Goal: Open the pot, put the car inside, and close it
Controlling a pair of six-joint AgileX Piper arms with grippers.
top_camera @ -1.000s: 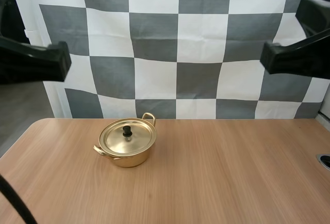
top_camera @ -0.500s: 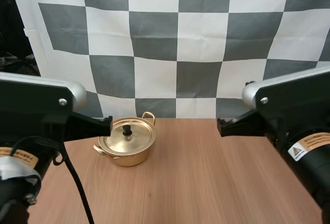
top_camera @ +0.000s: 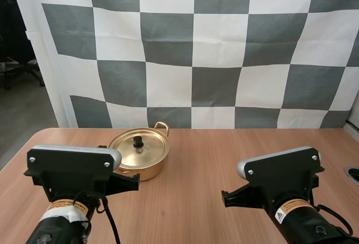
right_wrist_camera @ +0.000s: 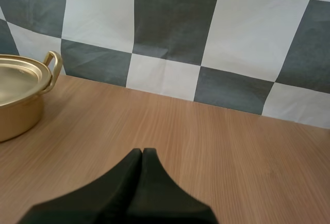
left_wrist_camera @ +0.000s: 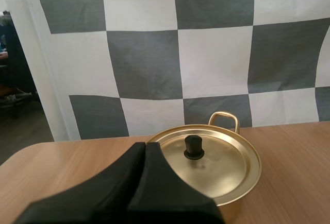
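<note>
A golden pot (top_camera: 139,155) with two loop handles stands on the wooden table (top_camera: 224,160), left of centre and toward the back. Its lid is on, with a black knob (top_camera: 137,141) at the middle. My left arm (top_camera: 73,171) is low at the near left, just in front of the pot. My left gripper (left_wrist_camera: 145,148) is shut into one dark wedge, its tip short of the pot (left_wrist_camera: 221,172) and the knob (left_wrist_camera: 194,147). My right arm (top_camera: 280,174) is at the near right. My right gripper (right_wrist_camera: 143,152) is shut over bare wood, with the pot (right_wrist_camera: 18,100) far off to its side.
A round dark fitting (top_camera: 353,174) sits at the table's right edge. The table's left corner curves away near the left arm. Bare wood stretches between the pot and the right arm.
Both arms have come down in the high view, from high at the sides to low over the table's near part. The pot and its lid have not moved.
</note>
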